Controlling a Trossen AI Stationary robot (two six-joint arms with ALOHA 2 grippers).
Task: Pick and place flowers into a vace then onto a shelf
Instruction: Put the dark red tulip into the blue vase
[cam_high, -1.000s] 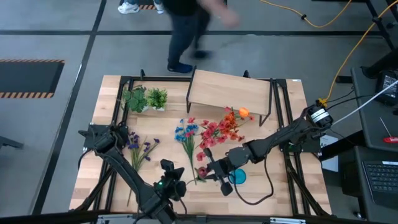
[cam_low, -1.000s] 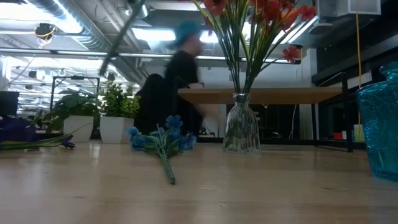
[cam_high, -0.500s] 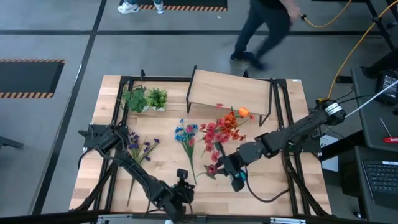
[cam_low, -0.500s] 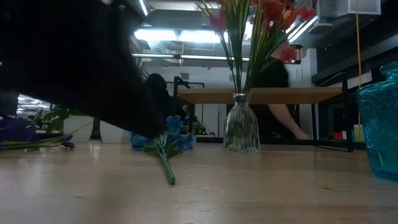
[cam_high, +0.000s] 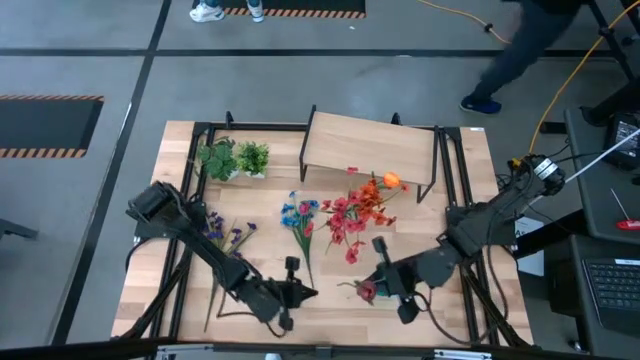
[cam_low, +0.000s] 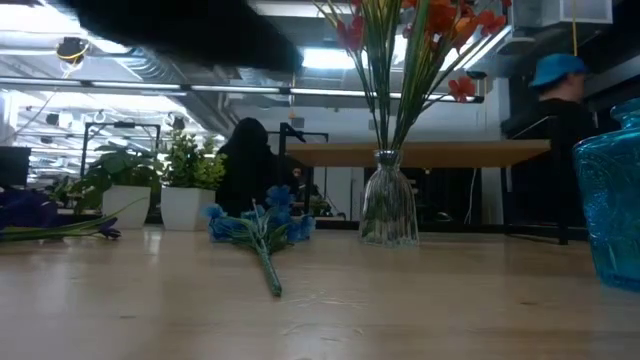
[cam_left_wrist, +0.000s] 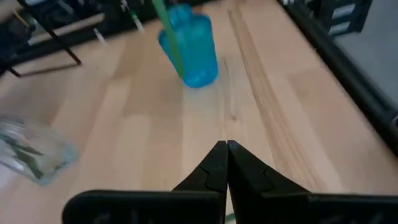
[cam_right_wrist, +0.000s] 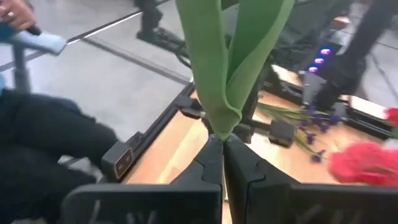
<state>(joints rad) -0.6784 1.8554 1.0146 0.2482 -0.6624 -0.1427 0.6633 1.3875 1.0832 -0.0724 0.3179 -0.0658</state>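
Flower stem (cam_right_wrist: 225, 68), green and leafy, is seen pinched between the closed fingers of the right gripper (cam_right_wrist: 222, 142) near the table's front edge, its red blossom (cam_high: 366, 291) hanging just off the gripper in the high view. The left gripper (cam_left_wrist: 227, 149) is held nearby over the front of the wooden table (cam_high: 440, 310), its fingers pressed together on nothing. A blue vase (cam_left_wrist: 189, 46) is shown standing beyond those fingers. Farther back, a clear glass vase (cam_low: 388, 210) filled with red and orange flowers (cam_high: 358, 208) is set mid-table, with blue flowers (cam_high: 299, 215) laid flat beside it and purple flowers (cam_high: 226, 238) lying toward the left. The shelf (cam_high: 370, 148) is placed at the far edge, beside two potted plants (cam_high: 233, 159). A person (cam_low: 556, 150) is pictured beyond the table.
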